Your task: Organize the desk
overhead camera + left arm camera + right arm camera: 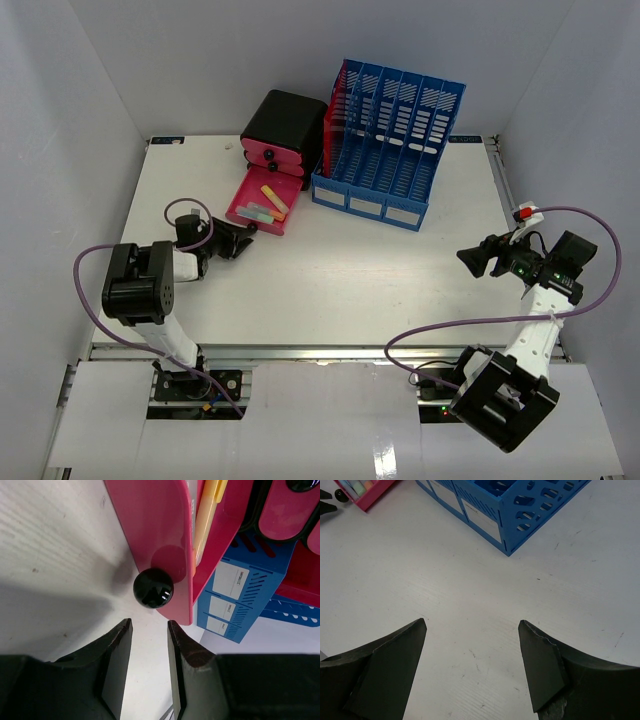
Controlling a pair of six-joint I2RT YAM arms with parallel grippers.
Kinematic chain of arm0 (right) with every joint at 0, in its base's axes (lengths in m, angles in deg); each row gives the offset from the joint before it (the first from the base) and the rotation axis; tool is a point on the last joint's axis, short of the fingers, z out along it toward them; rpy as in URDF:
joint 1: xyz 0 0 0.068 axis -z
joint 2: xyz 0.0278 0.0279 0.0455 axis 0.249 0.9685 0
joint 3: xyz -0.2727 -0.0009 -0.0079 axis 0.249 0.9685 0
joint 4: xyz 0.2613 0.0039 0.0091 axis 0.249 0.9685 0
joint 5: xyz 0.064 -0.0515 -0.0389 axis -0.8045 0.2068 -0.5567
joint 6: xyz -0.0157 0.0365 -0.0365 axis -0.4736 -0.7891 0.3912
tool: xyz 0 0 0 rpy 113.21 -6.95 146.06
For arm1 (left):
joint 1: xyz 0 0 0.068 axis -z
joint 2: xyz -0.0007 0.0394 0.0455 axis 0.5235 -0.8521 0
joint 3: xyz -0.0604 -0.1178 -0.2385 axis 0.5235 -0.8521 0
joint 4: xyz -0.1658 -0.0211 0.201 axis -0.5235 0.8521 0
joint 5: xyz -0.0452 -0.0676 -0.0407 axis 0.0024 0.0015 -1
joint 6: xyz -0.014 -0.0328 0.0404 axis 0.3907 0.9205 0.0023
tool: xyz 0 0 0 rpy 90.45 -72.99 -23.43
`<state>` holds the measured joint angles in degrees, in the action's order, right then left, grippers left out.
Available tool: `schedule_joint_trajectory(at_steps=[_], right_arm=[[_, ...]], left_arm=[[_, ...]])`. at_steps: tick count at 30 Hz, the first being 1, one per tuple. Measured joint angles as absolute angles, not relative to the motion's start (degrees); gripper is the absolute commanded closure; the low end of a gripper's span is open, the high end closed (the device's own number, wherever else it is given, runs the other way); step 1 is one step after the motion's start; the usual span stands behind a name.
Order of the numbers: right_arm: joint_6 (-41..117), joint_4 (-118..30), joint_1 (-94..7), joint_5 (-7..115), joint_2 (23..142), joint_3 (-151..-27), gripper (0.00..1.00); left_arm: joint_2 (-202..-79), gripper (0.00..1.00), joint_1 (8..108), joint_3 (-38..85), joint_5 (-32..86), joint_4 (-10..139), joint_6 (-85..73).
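Two grippers were over the desk (330,285), the white top that filled the overhead view, with its near edge partly hidden behind the arm bases.

The left gripper (149,627) was toward the left edge. Its fingers were parted by a narrow gap and held nothing. A black knob (153,588) sat just beyond the tips, apart from both. The right gripper (472,630) was near the right edge, spread wide over bare desk and holding nothing.

In the wrist views much was cut off. The left one showed a slice of the open drawer (155,525) and part of the blue rack, and the right one a corner of the blue rack (520,505).

One black drawer unit (285,120) stood at the far edge, left of centre. Two more knobs showed on its shut pink fronts. Its one open drawer held markers (266,205): one yellow, with paler ones beside it. They overlapped too much to count beyond three.

One blue rack stood at the far edge, just right of the unit, with three white labels (233,582) on its front. The contents of its slots could not be made out. One red piece (338,95) stood at the left end of the blue rack, mostly hidden.
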<state>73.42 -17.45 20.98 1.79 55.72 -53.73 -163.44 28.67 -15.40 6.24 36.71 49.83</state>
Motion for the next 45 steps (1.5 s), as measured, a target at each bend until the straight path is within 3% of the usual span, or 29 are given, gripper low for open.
schedule_joint_trajectory(at_steps=[45], right_arm=[[73.12,-17.67,20.98,2.65,55.74,-52.95,0.19]], left_arm=[[-169.21,0.55,28.56,-8.17,5.42,38.59,46.71]])
